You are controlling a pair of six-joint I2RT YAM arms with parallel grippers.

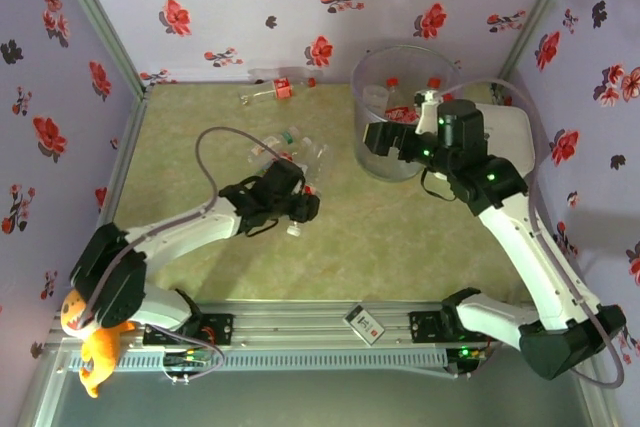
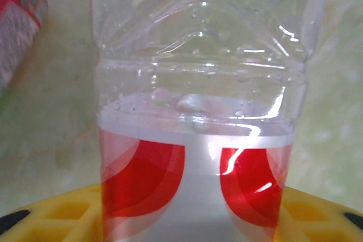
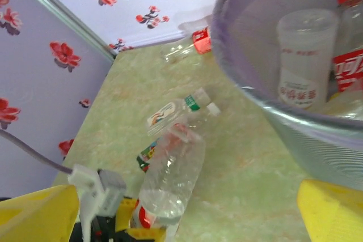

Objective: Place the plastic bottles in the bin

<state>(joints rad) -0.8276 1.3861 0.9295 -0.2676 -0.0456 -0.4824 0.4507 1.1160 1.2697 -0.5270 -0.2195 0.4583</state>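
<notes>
My L claw (image 1: 300, 209) sat centre-left on the green table (image 1: 400, 247), pinching a clear bottle (image 2: 195, 111) w/ a red-and-white label. In the L wrist view that bottle stood btw my yellow pads (image 2: 51, 216), label end nearest the cam and the clear ribbed body running away. From the R wrist cam the same bottle leaned up and away from the claw, label end in the pinch.

Just far of it lay a green-label bottle (image 3: 178, 111) w/ a white cap, flat on the table. A bit of another red label (image 2: 20, 21) showed at the L edge of the L wrist view. A red-label bottle (image 1: 272, 88) lay by the far wall, well apart from the rest.

My R claw (image 1: 385, 142) was spread wide, nothing btw its fingers (image 3: 332, 211), up at the near-left side of the bin (image 3: 283, 123). The bin stood upright, far-right on the table, w/ several bottles already inside, incl. a white-label bottle (image 3: 303, 60) and a red-capped bottle (image 3: 349, 43).

A flat white lid (image 1: 515, 132) lay just R of the bin. An orange plush toy (image 1: 95, 347) hung at the near-left corner by my L arm's base. A small card (image 1: 365, 322) sat on the rail btw the two bases.
</notes>
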